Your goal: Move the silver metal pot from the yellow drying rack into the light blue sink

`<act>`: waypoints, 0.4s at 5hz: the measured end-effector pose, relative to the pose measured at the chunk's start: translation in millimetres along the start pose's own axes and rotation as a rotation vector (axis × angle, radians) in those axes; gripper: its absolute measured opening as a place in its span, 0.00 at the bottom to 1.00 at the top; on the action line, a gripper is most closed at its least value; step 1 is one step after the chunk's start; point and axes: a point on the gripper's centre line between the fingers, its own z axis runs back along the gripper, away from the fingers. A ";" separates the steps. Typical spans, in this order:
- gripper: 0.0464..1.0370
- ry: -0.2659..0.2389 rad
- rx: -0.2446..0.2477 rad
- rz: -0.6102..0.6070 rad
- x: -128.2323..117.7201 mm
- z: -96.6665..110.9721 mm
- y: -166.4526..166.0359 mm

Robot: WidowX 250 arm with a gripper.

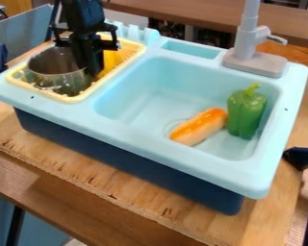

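Metal pot sits in the yellow rack at the sink's left end; gripper hangs against its basin-side rim; whether it's open, closed or gripping it can't be told.

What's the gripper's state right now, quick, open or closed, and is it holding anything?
Gripper: down at the metal pot in the yellow rack; open, closed or holding can't be told.

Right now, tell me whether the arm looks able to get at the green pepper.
Probably yes: the green pepper stands uncovered in the sink basin, the faucet behind it. The pincer is at the yellow rack, nothing tall between them.
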 end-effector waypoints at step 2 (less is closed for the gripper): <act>0.01 0.065 0.188 0.002 0.0 54.6 -43.5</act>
